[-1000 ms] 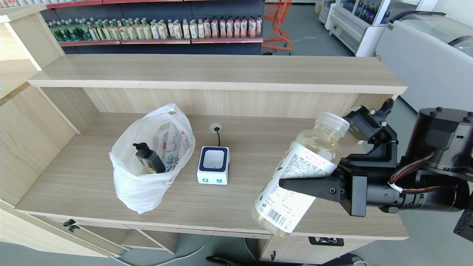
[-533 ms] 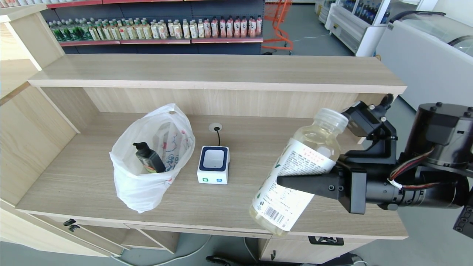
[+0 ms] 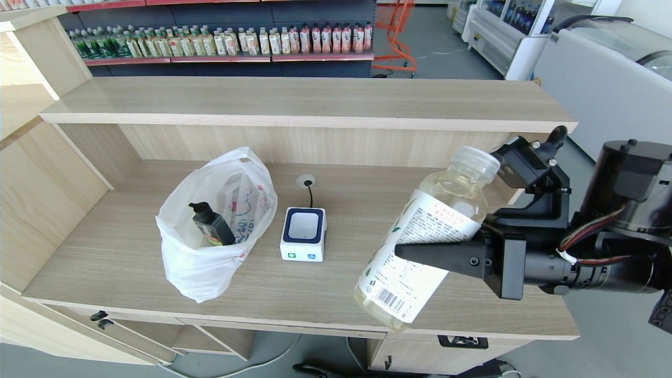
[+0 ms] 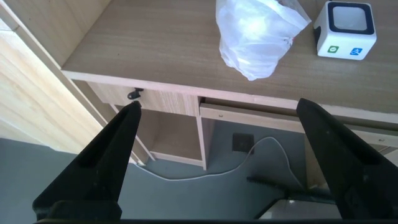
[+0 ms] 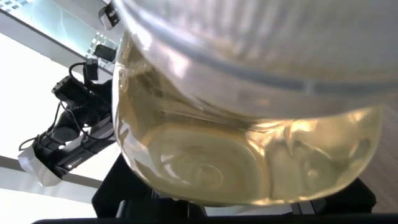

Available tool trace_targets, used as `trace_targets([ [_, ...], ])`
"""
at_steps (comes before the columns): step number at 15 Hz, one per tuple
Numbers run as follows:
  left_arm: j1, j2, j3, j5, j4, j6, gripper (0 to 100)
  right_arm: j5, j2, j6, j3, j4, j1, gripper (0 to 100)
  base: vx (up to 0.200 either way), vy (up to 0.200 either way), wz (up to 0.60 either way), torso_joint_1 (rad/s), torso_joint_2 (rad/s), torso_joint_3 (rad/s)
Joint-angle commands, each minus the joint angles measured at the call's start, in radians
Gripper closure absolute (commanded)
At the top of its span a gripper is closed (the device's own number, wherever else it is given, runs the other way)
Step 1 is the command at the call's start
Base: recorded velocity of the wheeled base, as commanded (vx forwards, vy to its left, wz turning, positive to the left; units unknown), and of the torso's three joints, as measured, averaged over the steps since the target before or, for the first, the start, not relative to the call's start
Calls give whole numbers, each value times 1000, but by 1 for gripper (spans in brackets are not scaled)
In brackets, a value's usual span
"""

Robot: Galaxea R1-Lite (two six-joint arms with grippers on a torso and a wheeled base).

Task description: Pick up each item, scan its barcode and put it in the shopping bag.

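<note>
Counter (image 3: 131,252) w/ scanner (image 3: 303,233) mid, shopping bag (image 3: 199,262) just left of it. Right tool (image 3: 417,247), clamped on bottle (image 3: 446,210), rose slightly vs 1 s ago. Barcode faces up, not at scanner, so scan prob. pending. Bottle hangs tilted over counter's right front, well apart from scanner. Left tool (image 4: 219,106) apart, empty.

The white plastic shopping bag (image 3: 202,270) is being borne by the light wooden counter (image 3: 105,252), just left of the white box-shaped scanner (image 3: 303,233); the clear plastic bottle (image 3: 436,220) is being held right of both.
</note>
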Motion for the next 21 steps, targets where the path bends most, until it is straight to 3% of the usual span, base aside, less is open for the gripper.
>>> trace_targets([
  [1,0,1,0,0,0,0,0,1,-6,-2,3,-1,1,100,0,0,0,0,0,0],
  [4,0,0,0,0,0,0,0,-1,-23,-63,13,-1,-8,100,0,0,0,0,0,0],
  [6,0,1,0,0,0,0,0,-1,-39,-336,24,3,-82,100,0,0,0,0,0,0],
  [9,0,0,0,0,0,0,0,-10,-35,-911,21,21,-291,100,0,0,0,0,0,0],
  [11,0,0,0,0,0,0,0,-88,-56,-1057,18,21,-343,100,0,0,0,0,0,0],
  [13,0,0,0,0,0,0,0,-171,-81,-1154,24,21,-355,100,0,0,0,0,0,0],
  [16,0,1,0,0,0,0,0,-188,-99,-1321,33,21,-430,100,0,0,0,0,0,0],
  [21,0,1,0,0,0,0,0,-252,-124,-1345,87,21,-459,100,0,0,0,0,0,0],
])
